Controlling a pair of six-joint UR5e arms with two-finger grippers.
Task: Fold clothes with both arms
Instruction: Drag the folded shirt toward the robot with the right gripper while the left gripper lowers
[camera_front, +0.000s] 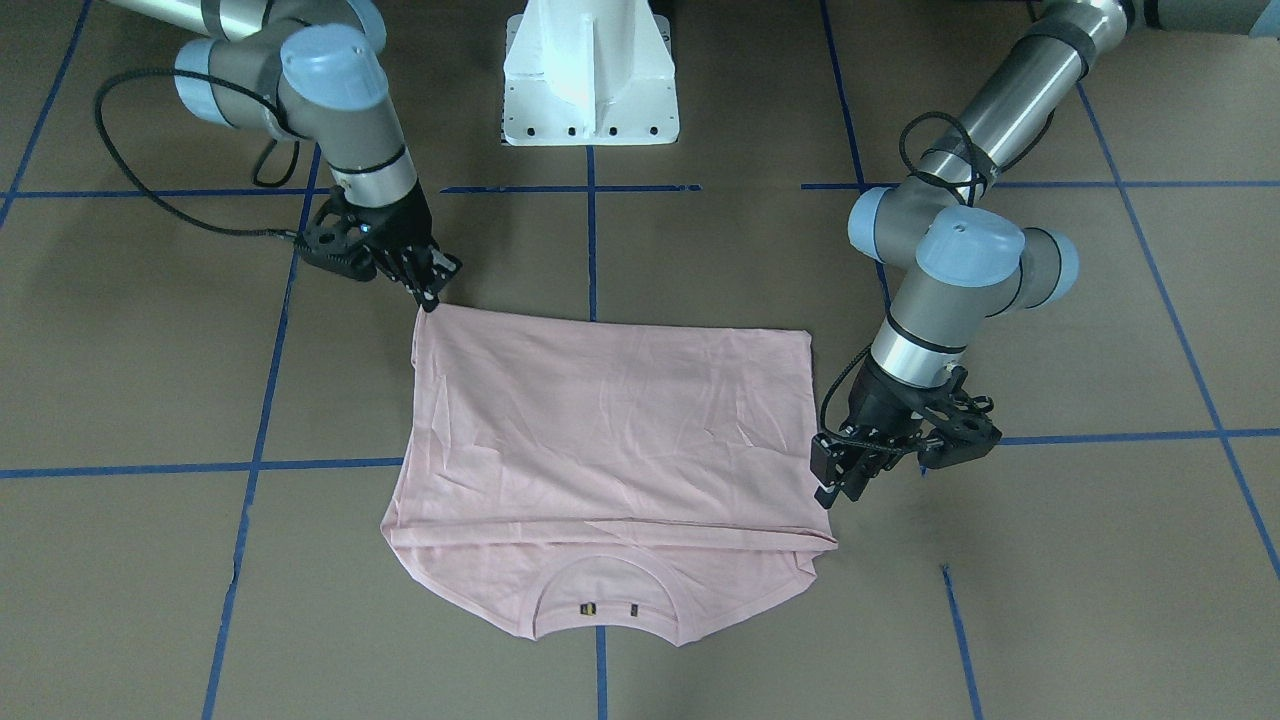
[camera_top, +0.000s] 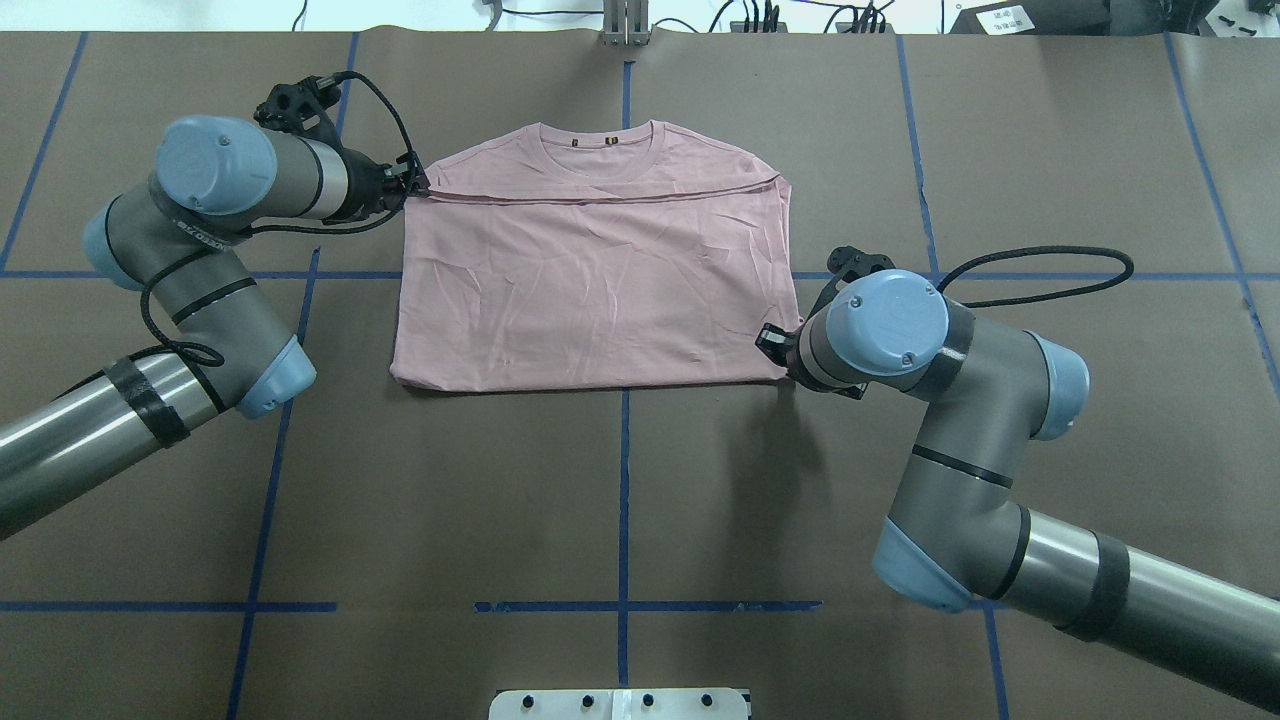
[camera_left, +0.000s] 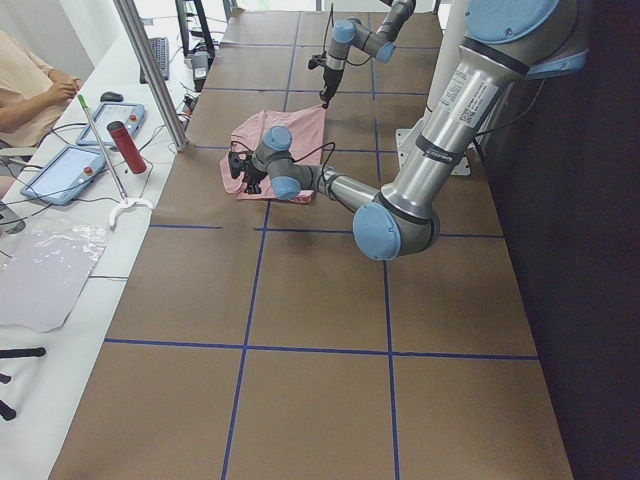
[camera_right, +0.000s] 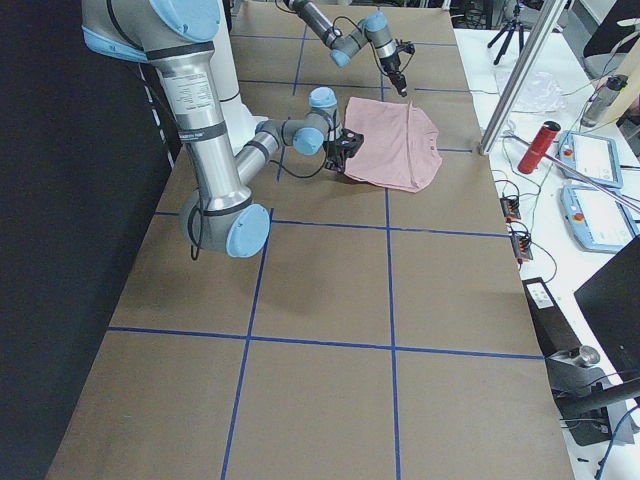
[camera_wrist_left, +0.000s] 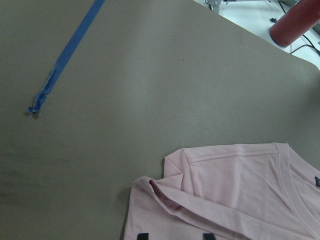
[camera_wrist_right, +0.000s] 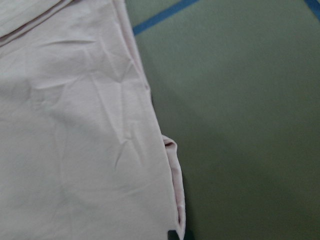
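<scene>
1. Overhead exterior: shirt (camera_top: 590, 290) lies flat on the table (camera_top: 620, 480), folded up toward its collar.
2. Left gripper (camera_wrist_left: 175, 235) gapes astride a far corner; right gripper (camera_front: 432, 295) looks pinched on a near one.
3. Soft, light, floppy: grip corners.

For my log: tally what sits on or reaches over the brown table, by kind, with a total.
Pink T-shirt: 1
Robot arms: 2 (left arm, right arm)
White pedestal base: 1
Total: 4
</scene>
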